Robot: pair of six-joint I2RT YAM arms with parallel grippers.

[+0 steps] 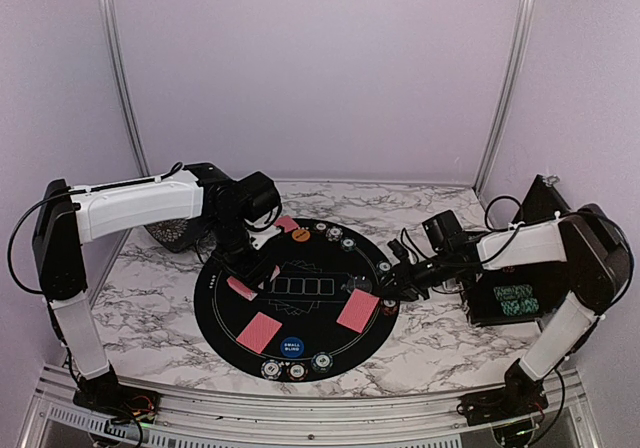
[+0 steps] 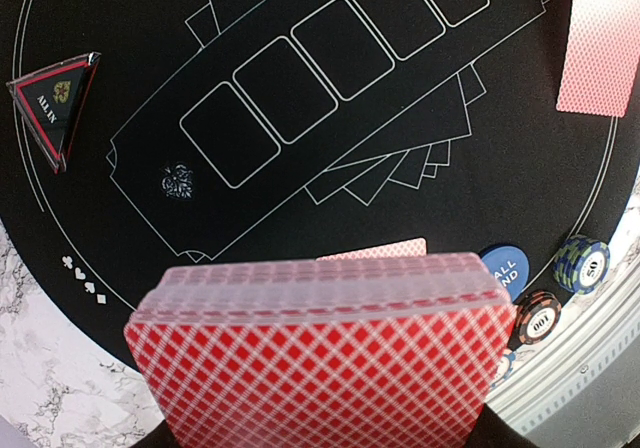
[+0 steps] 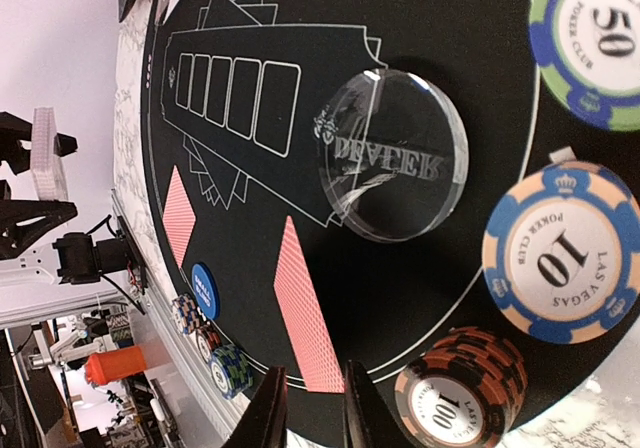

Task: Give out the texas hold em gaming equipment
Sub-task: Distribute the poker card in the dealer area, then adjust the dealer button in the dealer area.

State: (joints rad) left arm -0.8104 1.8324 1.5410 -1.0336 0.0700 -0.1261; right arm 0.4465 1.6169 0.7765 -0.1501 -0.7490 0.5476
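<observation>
My left gripper (image 1: 250, 274) is shut on a deck of red-backed playing cards (image 2: 320, 358), held on edge above the left part of the round black mat (image 1: 318, 320). Single cards lie face down on the mat (image 1: 260, 332) (image 1: 357, 311), and one (image 1: 287, 224) at its far edge. My right gripper (image 3: 315, 410) hovers low at the mat's right edge, jaws narrowly open and empty, the corner of a card (image 3: 305, 313) right at its tips. A clear dealer button (image 3: 390, 153) and three poker chips (image 3: 565, 263) lie beside it. A black triangular marker (image 2: 55, 98) sits at the mat's left.
Three chips (image 1: 297, 371) and a blue button (image 1: 291, 345) sit at the mat's near edge. More chips (image 1: 335, 235) and an orange button (image 1: 300, 236) sit at the far edge. The black chip case (image 1: 515, 300) stands at the right, under my right arm.
</observation>
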